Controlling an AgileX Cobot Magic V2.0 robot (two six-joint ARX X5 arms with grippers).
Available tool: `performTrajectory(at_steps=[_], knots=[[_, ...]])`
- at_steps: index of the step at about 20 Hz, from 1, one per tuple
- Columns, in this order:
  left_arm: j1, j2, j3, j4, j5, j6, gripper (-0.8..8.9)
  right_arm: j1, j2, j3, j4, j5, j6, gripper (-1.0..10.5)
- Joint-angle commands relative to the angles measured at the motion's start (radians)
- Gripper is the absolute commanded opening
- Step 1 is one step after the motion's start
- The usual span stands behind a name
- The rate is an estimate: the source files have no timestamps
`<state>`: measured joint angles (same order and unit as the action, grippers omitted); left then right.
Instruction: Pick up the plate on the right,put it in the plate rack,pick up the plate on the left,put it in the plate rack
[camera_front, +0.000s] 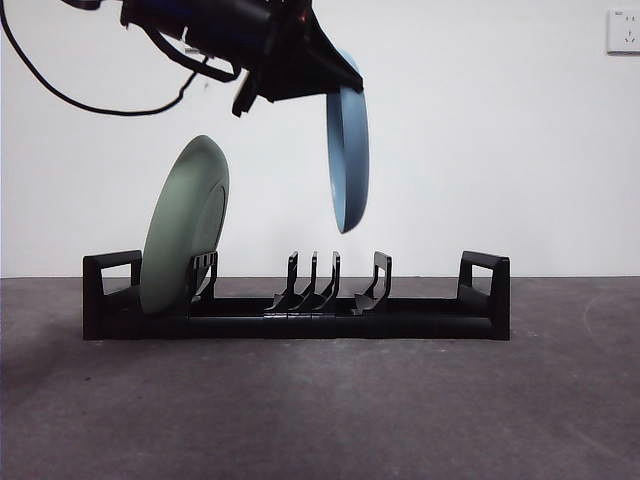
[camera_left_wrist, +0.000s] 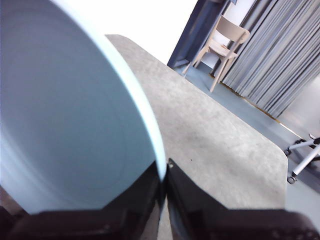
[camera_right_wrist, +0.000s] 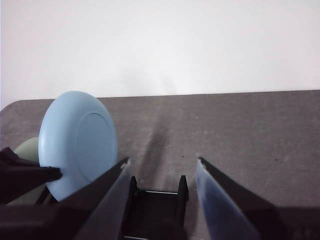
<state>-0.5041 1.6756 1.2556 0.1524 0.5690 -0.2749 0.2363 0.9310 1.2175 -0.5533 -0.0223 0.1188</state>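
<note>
A: Rack (camera_front: 300, 318) first. Where did it sit?

B: The black plate rack lay long and low on the grey table (camera_front: 320, 410), a squared loop handle at each end. A pale green plate (camera_front: 185, 225) stood on edge in its left end, tilted against the prongs there.

A: And the other plate?

B: The light blue plate (camera_front: 348, 160) hung in the air above the rack's middle prongs, on edge, clear of them and well apart from the green one. The left gripper (camera_left_wrist: 165, 172) had its two black jaws pinched together on the blue plate's rim, coming down from the upper left in the front view.

A: The right arm?

B: The right gripper (camera_right_wrist: 162, 170) hovered beyond one end of the rack with its jaws partly open, holding nothing. Through them showed what was probably the rack's end handle (camera_right_wrist: 156, 192), though it was dim there.
</note>
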Motion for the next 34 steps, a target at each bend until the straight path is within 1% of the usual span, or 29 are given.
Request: performTrajectory(at_steps=[1,7,10,15,20,21,22,23,24,25,28,29,30,31,32,34], knots=[[0.0,0.032,-0.003,0.014,0.008,-0.002,-0.09,0.001,0.013,0.002,0.004,0.002,-0.005,2.2],[-0.002,0.068,-0.003,0.01,-0.003,0.008,-0.09,0.001,0.034,0.002,0.005,0.002,-0.004,2.2],[-0.021,0.097,-0.003,-0.005,-0.004,0.018,-0.09,0.001,0.036,0.002,0.006,0.002,-0.005,2.2],[-0.048,0.115,-0.003,-0.081,-0.034,0.098,-0.08,0.001,0.036,0.002,0.005,0.002,-0.005,2.2],[-0.072,0.115,-0.003,-0.193,-0.133,0.22,0.05,0.001,0.036,0.002,0.003,0.002,-0.005,2.2],[-0.074,0.115,-0.003,-0.209,-0.137,0.226,0.42,0.001,0.036,0.002,-0.001,0.002,-0.005,2.2],[-0.077,0.115,-0.003,-0.218,-0.135,0.225,1.13,0.001,0.036,0.002,-0.003,0.002,-0.005,2.2],[-0.082,0.115,-0.003,-0.229,-0.13,0.224,2.14,0.001,0.036,0.002,-0.009,0.002,-0.005,2.2],[-0.085,0.114,-0.003,-0.233,-0.122,0.223,2.86,0.001,0.036,0.002,-0.014,0.002,-0.005,2.2],[-0.088,0.111,-0.003,-0.245,-0.11,0.222,3.24,0.001,0.036,0.002,-0.024,0.002,-0.005,2.2],[-0.093,0.062,-0.003,-0.292,-0.057,0.224,3.22,0.001,0.037,0.002,-0.055,0.0,-0.005,2.2],[-0.097,0.031,-0.003,-0.309,-0.04,0.228,3.0,0.001,0.037,0.002,-0.07,-0.002,-0.005,1.6],[-0.1,-0.002,-0.003,-0.322,-0.037,0.236,2.2,0.001,0.037,0.002,-0.085,-0.002,-0.005,0.6],[-0.1,-0.05,-0.003,-0.343,-0.04,0.259,0.42,0.001,0.037,0.002,-0.1,-0.002,-0.011,-0.2],[-0.1,-0.095,-0.003,-0.357,-0.044,0.274,-0.06,0.001,0.037,0.002,-0.109,-0.003,-0.021,-0.1],[-0.1,-0.199,-0.003,-0.388,-0.054,0.285,-0.08,0.001,0.037,0.001,-0.123,-0.003,-0.036,-0.1]])
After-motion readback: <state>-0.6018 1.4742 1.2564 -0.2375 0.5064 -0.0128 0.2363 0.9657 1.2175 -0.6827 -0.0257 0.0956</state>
